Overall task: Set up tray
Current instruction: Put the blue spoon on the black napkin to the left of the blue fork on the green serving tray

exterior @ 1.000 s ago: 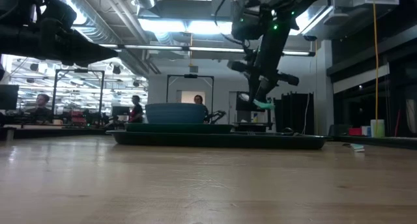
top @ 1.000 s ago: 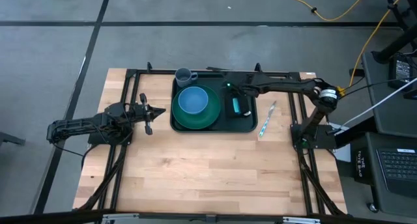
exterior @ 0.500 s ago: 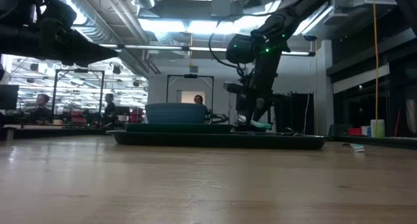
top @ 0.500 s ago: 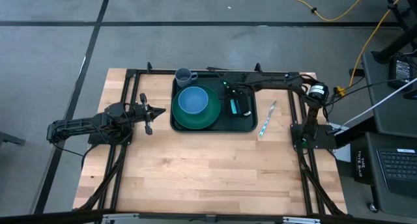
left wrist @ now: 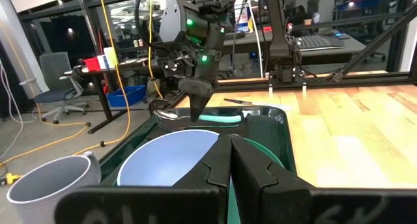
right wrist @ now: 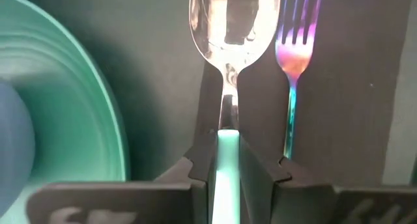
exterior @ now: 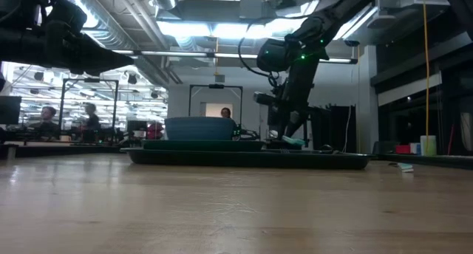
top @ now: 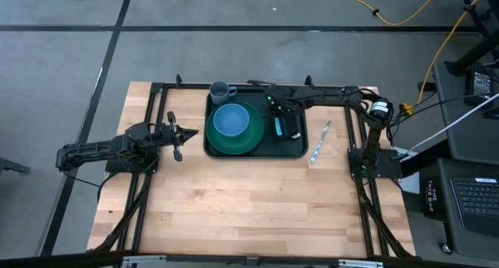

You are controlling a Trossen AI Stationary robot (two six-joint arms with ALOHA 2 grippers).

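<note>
Lowered since a second ago: right arm now reaches in over the tray's right half with its spoon nearly down; hardly any shift over the last half second. Left arm unmoved.

Tray point(top: 292, 149) near the table's far edge, roughly midway across, long sides running left to right. On its left half, green plate point(top: 253, 139) carrying blue bowl point(top: 231, 121). On its right half, black napkin point(top: 297, 126) with a fork point(right wrist: 292, 61) lying on it, tines iridescent. Right gripper point(top: 277, 118) low over that napkin, clamped on the mint-green handle of a spoon point(right wrist: 233, 22), bowl of the spoon pointing ahead and lined up just beside the fork, on the plate side. Cannot tell whether the spoon touches the napkin.

Grey mug point(top: 221, 90) standing on the tray at its far left corner, just inside the rim. Knife point(top: 320, 143) with a mint handle lying on bare wood just right of the tray.

Left gripper point(top: 178, 135) parked near the table's left side, just short of the tray, fingers pressed together on nothing.

Table point(top: 249, 213) pale wood, edged by black framing.
</note>
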